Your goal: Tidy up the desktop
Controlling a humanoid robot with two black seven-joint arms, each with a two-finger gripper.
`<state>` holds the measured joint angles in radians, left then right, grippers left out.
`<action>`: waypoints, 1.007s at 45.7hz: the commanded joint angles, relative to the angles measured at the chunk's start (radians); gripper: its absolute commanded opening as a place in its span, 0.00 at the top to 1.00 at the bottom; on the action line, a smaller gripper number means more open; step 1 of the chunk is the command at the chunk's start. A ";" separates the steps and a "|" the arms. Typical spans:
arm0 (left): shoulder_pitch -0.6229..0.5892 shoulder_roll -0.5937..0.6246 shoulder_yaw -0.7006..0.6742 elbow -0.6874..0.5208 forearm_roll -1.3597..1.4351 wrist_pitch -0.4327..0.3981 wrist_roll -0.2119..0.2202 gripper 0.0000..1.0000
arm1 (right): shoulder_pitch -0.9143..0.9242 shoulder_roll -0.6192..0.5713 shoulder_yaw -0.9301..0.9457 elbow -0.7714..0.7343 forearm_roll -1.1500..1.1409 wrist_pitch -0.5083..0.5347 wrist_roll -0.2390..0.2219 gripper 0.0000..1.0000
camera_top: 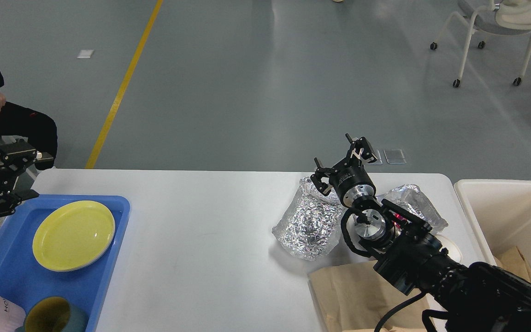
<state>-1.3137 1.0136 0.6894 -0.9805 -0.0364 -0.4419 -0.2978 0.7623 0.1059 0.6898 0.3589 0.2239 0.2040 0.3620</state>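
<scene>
White tabletop (210, 216) with rounded corners, grey floor (265, 83) beyond it. Blue tray (113, 221) sits on the left end, overhanging the near-left side; it holds a yellow plate (74, 235), with two mugs at the tray's near end. Right of centre, two crumpled foil containers lie on the tabletop: one (309, 226) nearer the middle, the other (415, 207) toward the right edge. Brown paper (348, 295) lies flat at the near right, just beside the nearer foil
</scene>
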 commanded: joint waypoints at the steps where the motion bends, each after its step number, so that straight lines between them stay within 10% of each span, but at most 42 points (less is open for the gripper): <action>1: 0.017 -0.001 -0.157 -0.001 0.000 -0.018 0.003 0.04 | 0.000 0.000 0.001 0.000 0.000 0.000 0.000 0.00; 16: 0.327 -0.119 -0.701 0.005 0.004 -0.095 -0.086 0.03 | 0.000 0.000 -0.001 0.000 0.000 0.000 0.000 0.00; 46: 0.475 -0.369 -1.033 0.152 -0.003 -0.107 -0.207 0.03 | 0.000 0.000 0.001 0.000 0.000 0.000 0.000 0.00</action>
<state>-0.8580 0.6938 -0.2363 -0.8616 -0.0333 -0.5472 -0.5036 0.7624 0.1059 0.6898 0.3589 0.2240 0.2040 0.3620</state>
